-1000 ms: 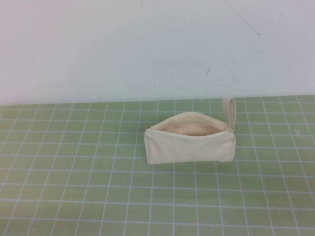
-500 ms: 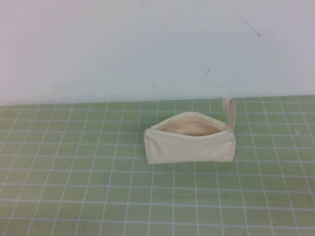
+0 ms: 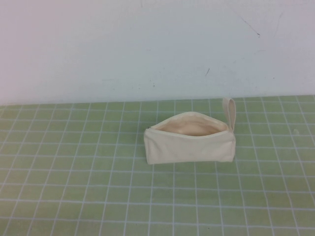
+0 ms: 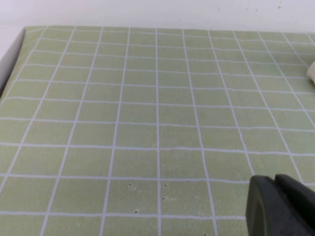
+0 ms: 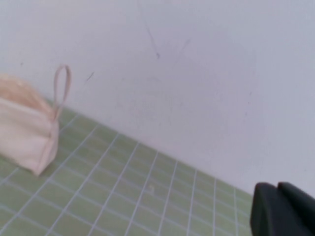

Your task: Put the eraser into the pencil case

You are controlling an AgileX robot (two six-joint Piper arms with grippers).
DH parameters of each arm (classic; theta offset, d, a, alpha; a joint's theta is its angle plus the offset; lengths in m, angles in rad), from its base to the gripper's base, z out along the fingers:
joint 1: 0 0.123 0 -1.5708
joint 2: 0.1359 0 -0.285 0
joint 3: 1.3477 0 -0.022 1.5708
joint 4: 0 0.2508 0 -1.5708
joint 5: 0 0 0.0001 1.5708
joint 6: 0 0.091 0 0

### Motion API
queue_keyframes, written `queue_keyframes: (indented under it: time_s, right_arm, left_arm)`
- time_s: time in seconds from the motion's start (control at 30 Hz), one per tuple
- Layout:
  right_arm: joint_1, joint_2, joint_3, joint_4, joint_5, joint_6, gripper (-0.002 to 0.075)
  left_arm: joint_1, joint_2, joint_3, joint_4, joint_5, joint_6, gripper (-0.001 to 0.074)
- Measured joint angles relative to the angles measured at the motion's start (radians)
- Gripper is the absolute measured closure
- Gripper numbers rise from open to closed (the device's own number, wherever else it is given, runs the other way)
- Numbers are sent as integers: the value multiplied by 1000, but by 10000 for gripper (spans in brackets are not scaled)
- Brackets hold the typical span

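The cream-white pencil case lies on the green grid mat, its mouth open upward showing peach lining, loop strap at its right end. It also shows in the right wrist view, and a small corner of it in the left wrist view. The eraser is not visible in any view. Neither arm shows in the high view. My left gripper is shut and empty above bare mat, far from the case. My right gripper is shut and empty, well to the right of the case.
The green grid mat covers the table up to a white back wall. The mat's left edge shows in the left wrist view.
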Motion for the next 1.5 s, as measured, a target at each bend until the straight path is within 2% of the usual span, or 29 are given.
queue_keyframes:
  time_s: [0.27, 0.47, 0.57, 0.9, 1.5]
  right_arm:
    - [-3, 4, 65, 29, -134, 57, 726]
    - [-3, -7, 271, -96, -373, 259, 726]
    - [-6, -54, 357, -139, -408, 358, 726]
    - [-83, -66, 389, -221, -100, 499, 726]
    - [-46, -66, 389, -260, -90, 513, 726]
  left_arm:
    - [0, 0, 0, 0, 0, 0, 736]
    - [0, 0, 0, 0, 0, 0, 736]
    - [0, 0, 0, 0, 0, 0, 736]
    - [0, 0, 0, 0, 0, 0, 736]
    - [0, 0, 0, 0, 0, 0, 736]
